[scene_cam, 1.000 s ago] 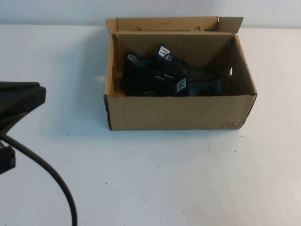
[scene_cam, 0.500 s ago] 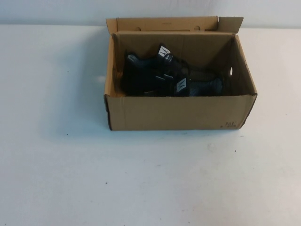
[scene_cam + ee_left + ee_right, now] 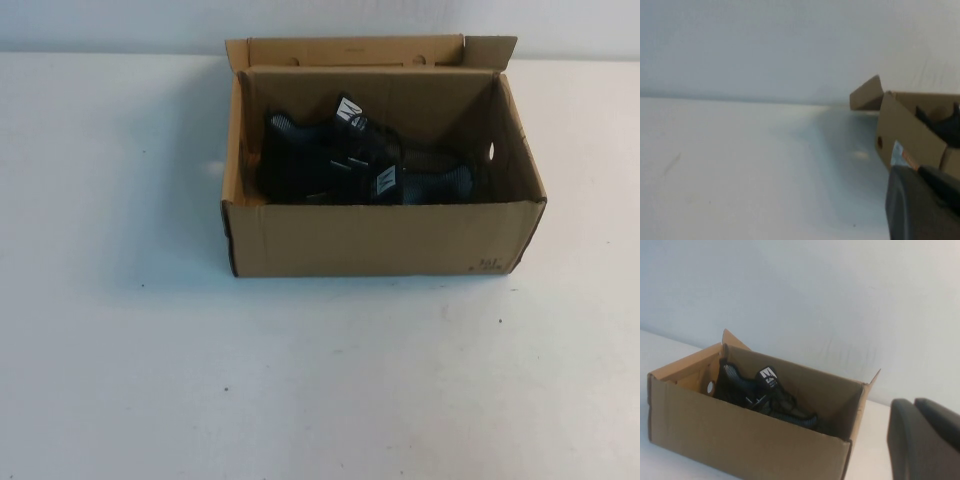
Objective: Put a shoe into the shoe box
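While the shoe (image 3: 330, 155) lies down inside the shoe box (image 3: 380, 240), tongue tag up and heel toward the box's left wall, it sits tangled with its twin, so which black mesh belongs to which is hard to tell. It looks light and soft in the upper, floppy at the collar, stiffer along the ridged sole; the heel collar or the sole edge would likely give the surest hold. The box stands toward the table's (image 3: 320, 380) far edge, flaps up. Out by the near edge, off the high view, the left gripper (image 3: 922, 205) has its fingers pressed together on nothing, and the right gripper (image 3: 925, 440) is likewise closed and empty back from the box.
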{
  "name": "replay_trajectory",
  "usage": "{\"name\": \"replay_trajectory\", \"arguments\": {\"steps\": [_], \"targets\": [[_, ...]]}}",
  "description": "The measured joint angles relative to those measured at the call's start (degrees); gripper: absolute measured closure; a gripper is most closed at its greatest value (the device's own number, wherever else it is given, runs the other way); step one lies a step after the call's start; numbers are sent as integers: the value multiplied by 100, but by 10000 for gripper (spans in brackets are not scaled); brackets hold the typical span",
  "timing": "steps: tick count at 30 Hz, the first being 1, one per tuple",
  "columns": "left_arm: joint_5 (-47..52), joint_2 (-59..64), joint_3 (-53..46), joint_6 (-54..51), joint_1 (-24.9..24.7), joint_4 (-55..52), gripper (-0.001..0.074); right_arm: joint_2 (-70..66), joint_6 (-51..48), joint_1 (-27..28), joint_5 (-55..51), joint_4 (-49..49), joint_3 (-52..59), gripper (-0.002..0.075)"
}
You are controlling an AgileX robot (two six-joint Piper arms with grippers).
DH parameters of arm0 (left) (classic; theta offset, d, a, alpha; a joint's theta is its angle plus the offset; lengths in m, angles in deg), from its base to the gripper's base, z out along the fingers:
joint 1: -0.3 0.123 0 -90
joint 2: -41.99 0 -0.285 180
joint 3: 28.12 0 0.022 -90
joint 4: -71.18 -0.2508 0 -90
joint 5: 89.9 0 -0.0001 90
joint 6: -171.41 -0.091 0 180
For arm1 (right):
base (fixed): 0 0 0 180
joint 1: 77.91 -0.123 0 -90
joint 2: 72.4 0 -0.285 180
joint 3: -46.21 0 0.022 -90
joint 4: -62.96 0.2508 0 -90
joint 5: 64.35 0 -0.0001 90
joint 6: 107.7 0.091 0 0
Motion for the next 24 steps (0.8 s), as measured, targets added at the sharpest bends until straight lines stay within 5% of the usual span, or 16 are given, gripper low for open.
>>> {"name": "replay_trajectory", "arguments": {"steps": [9,24], "targets": [[9,-602,-1342,-213,0,-26,736,0,0,0,0,0,0,742],[928,-624,-1394,146,0,252,736,0,0,0,-127,0,0,742]]}}
